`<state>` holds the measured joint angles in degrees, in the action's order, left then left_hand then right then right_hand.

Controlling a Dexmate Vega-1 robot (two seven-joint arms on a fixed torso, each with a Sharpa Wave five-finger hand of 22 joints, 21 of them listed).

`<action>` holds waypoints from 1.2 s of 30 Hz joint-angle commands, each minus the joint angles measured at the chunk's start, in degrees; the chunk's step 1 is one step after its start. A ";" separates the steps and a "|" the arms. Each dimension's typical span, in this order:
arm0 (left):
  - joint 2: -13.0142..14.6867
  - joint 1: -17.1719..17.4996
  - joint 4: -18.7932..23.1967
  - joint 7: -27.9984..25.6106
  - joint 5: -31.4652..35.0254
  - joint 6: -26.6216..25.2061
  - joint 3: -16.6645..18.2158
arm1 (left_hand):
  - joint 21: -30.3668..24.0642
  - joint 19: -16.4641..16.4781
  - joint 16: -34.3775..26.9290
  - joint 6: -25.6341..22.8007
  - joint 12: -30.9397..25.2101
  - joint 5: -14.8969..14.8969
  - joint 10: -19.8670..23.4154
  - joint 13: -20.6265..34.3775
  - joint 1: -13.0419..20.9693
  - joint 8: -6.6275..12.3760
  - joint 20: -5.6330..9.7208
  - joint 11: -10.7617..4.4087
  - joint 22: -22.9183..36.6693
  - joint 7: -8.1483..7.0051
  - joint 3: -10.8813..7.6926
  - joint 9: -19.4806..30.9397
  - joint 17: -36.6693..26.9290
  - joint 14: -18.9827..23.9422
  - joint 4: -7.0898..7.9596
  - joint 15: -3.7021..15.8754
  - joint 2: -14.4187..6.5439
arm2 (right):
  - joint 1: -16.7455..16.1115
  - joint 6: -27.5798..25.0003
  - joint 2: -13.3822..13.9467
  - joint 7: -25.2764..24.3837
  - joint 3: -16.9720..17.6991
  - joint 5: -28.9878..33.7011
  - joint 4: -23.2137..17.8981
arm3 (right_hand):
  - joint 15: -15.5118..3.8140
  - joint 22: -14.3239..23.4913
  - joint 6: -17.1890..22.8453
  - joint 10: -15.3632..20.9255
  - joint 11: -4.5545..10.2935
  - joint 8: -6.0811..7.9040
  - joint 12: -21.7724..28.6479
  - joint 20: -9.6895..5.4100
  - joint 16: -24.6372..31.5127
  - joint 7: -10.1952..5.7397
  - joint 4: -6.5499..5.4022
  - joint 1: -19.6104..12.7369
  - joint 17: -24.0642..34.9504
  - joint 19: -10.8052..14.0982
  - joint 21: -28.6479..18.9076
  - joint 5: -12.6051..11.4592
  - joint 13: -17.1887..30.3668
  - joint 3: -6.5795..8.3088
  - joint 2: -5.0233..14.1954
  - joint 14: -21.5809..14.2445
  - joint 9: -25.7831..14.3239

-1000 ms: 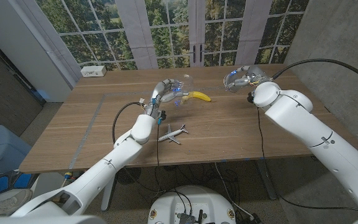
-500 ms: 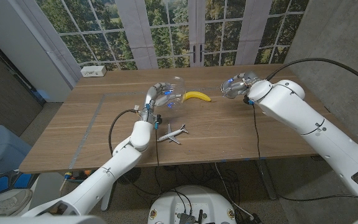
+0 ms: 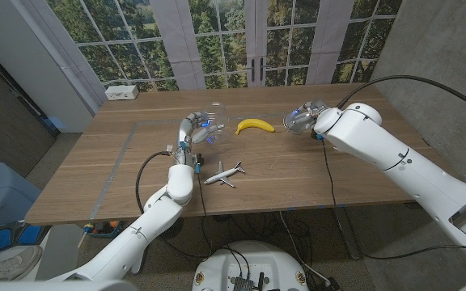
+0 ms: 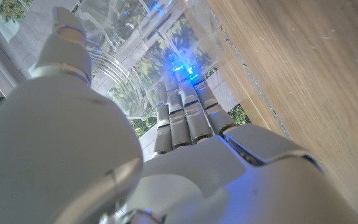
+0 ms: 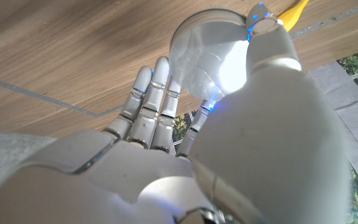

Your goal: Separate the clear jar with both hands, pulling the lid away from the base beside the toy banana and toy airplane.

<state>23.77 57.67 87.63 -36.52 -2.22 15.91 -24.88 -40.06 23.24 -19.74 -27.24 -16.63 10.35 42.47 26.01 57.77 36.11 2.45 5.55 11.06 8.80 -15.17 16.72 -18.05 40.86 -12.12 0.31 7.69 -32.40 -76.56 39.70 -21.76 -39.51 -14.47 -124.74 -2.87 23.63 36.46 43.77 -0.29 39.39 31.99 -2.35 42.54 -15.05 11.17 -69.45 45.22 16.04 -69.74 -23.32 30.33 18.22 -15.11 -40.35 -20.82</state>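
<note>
My left hand (image 3: 192, 128) holds the clear jar base (image 3: 214, 121) above the table, left of the yellow toy banana (image 3: 255, 125). In the left wrist view its fingers (image 4: 185, 118) wrap the transparent base (image 4: 142, 43). My right hand (image 3: 307, 120) grips the clear lid (image 3: 298, 121) to the right of the banana, apart from the base. The right wrist view has the round lid (image 5: 204, 53) pinched between fingers (image 5: 151, 99) and thumb, with the banana tip (image 5: 289, 11) beyond. The white toy airplane (image 3: 225, 173) lies on the table in front of the banana.
A white power strip (image 3: 122, 92) sits at the far left corner of the wooden table (image 3: 314, 174). A pale seam line (image 3: 116, 166) runs along the table's left part. Windows stand behind the table's far edge.
Both hands have moved leftward and lower towards the table, the left with the base, the right with the lid. The lid now sits nearer the banana. Banana and airplane stayed put.
</note>
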 commanded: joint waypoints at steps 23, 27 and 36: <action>0.21 3.03 -1.38 -5.24 0.18 -3.33 1.24 | -0.79 0.34 0.35 -23.69 0.51 -0.22 22.93 -0.80 13.87 0.11 2.88 -17.75 0.08 -16.07 -1.87 -0.18 0.19 4.05 2.51 13.60 -14.01 | 18.40 -3.43 1.32 -18.85 -22.57 -25.06 10.17 | -9.13 -1.49 22.86 7.54 10.29 4.86 0.41 -4.58 -0.43 13.10 -1.84 -15.50 1.73 0.66 -2.19 -1.23 3.81 8.06 18.96 -1.69 -1.28; 0.38 3.01 -1.62 -4.97 -0.02 -3.13 1.06 | -0.87 0.30 0.48 -23.88 0.59 -0.12 22.99 -0.98 13.90 0.03 2.91 -17.74 0.06 -15.78 -1.77 -0.37 0.27 4.04 2.47 13.60 -13.96 | 22.87 -3.43 1.22 -23.43 -27.39 -32.27 12.54 | -9.15 -1.92 22.27 6.62 9.83 4.23 -0.05 -4.44 -0.62 13.13 -1.94 -15.08 1.88 0.49 -2.43 -1.41 4.11 8.43 19.23 -2.01 -0.75; 0.56 2.91 -1.93 -5.21 0.43 -3.64 0.50 | -1.02 0.12 0.78 -23.79 0.81 0.28 22.92 -1.42 14.08 -0.42 2.76 -17.72 0.02 -15.42 -1.63 -0.77 0.46 4.03 2.38 13.60 -13.90 | 31.49 -3.43 0.12 -28.93 -37.67 -42.36 16.78 | -9.45 -3.22 19.20 4.78 8.93 1.85 -1.53 -3.64 -1.23 12.77 -1.96 -13.64 2.49 -0.15 -3.17 -2.16 4.28 9.27 19.19 -2.40 0.65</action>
<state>24.03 60.56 86.20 -41.56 -1.98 12.74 -23.83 -40.50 23.24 -19.18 -27.24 -15.95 10.34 43.00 24.69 58.07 35.82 2.44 5.63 10.89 8.80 -15.00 15.86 -17.44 41.28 -11.95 0.31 7.98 -10.67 -79.87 40.56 -43.02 -65.89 -43.68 -112.76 -2.46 20.77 36.46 41.94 1.54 39.38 30.98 -2.34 41.60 -15.05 11.17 -69.45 47.22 16.44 -72.25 -24.83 32.43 18.22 -15.11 -40.76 -20.79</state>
